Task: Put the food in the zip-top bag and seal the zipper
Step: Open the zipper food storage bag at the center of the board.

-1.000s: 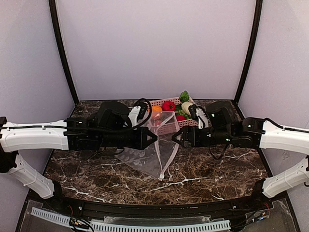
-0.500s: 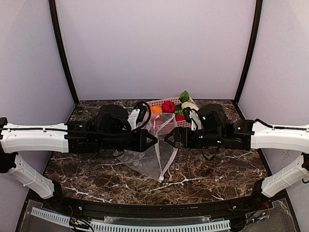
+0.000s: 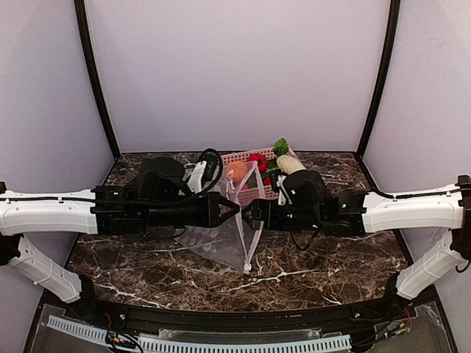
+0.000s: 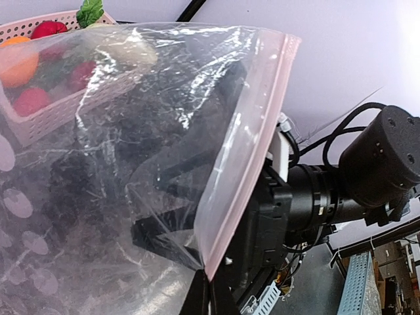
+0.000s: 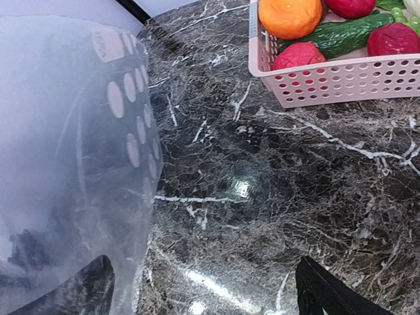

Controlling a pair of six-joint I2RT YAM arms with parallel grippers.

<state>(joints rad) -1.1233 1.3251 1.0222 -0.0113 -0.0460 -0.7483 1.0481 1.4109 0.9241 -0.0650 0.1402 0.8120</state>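
Observation:
The clear zip-top bag with white dots hangs between my two grippers. My left gripper is shut on the bag's mouth edge; in the left wrist view its fingertips pinch the lower end of the pinkish zipper. The slider is visible below my grippers. My right gripper is wide open at the bag's other side. In the right wrist view one finger shows through the bag film. The food lies in the pink basket: orange fruit, red tomato, cream vegetable, green leaf.
The pink slotted basket stands at the back middle of the dark marble table, just behind both grippers. In the right wrist view its wall is at the upper right, with an orange and a green cucumber inside.
My right gripper has moved left, up to the bag. The bag's top edge now stands higher in front of the basket. My left gripper keeps its hold and has hardly moved.

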